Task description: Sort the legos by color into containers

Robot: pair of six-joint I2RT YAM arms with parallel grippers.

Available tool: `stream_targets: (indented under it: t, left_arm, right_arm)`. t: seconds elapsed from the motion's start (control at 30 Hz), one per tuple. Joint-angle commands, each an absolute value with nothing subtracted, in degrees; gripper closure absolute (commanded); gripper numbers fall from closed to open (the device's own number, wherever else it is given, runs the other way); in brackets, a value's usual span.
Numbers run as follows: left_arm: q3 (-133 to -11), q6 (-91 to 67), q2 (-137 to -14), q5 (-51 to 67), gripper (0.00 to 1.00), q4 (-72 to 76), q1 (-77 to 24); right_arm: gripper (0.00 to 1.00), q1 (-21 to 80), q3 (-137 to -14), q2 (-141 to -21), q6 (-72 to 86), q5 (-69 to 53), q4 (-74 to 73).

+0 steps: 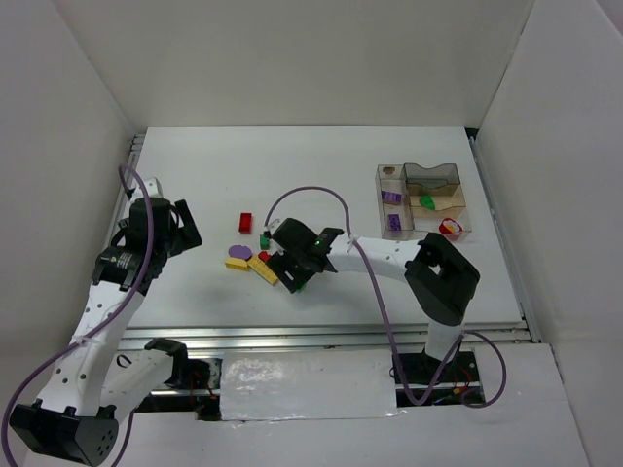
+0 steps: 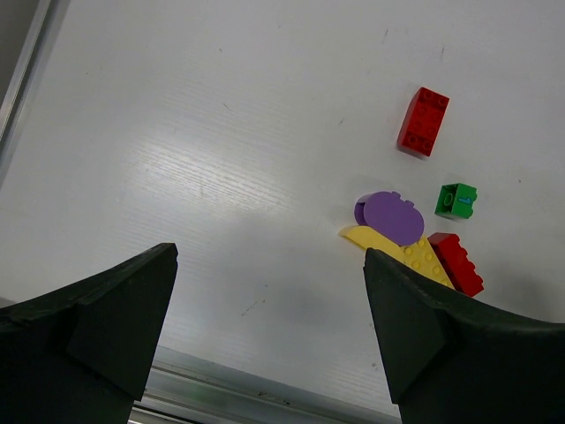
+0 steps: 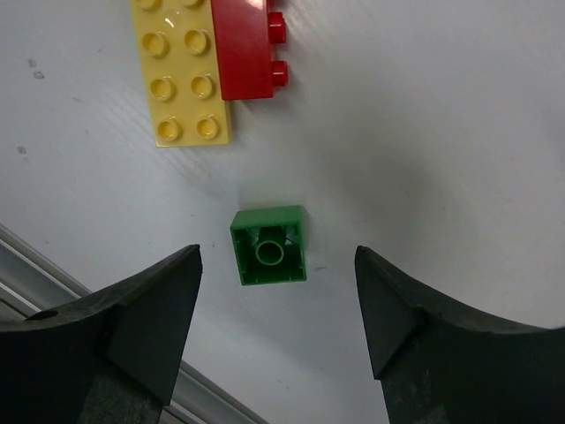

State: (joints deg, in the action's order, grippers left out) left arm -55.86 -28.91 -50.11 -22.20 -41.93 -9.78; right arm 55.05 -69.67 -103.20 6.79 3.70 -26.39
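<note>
Straddling an upturned green brick [image 3: 268, 246], the right jaws stand released; left jaws, released too, hide part of a yellow brick [image 2: 418, 257].

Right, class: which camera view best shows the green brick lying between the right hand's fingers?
The right wrist view: the green brick sits mid-frame, hollow underside up, between the open fingers of the right hand. The top view shows it only as a green speck beside that hand; the left wrist view misses it.

- A robotics lab test cell — plain white walls [image 1: 78, 97] box in a white table [image 1: 311, 161].
- Left arm [image 1: 102, 292] and right arm [image 1: 438, 277] bolted by an aluminium rail [image 1: 292, 336], purple cable [image 1: 310, 189] looping loose.
</note>
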Motion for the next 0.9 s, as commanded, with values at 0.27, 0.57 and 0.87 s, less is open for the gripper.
stream_targets:
  t: [0.27,0.57,0.87]
  left_arm:
    - [-56.4,-28.7,-50.1,-21.2,0.0,-40.3,-9.5]
    - [-56.3,-28.7,-49.7,-20.9,0.0,-40.1,-9.5]
    - [-56.2,-28.5,-49.2,-20.4,0.01,-39.9,-9.5]
  right_arm:
    - [0.44,57.0,-70.2,-107.7,6.2,3.5,-25.5]
    - [1.0,53.7,-65.8,-97.5,13.9,16.6,-19.6]
    - [1.0,18.9,-70.9,-88.1,27.6,18.2,-27.5]
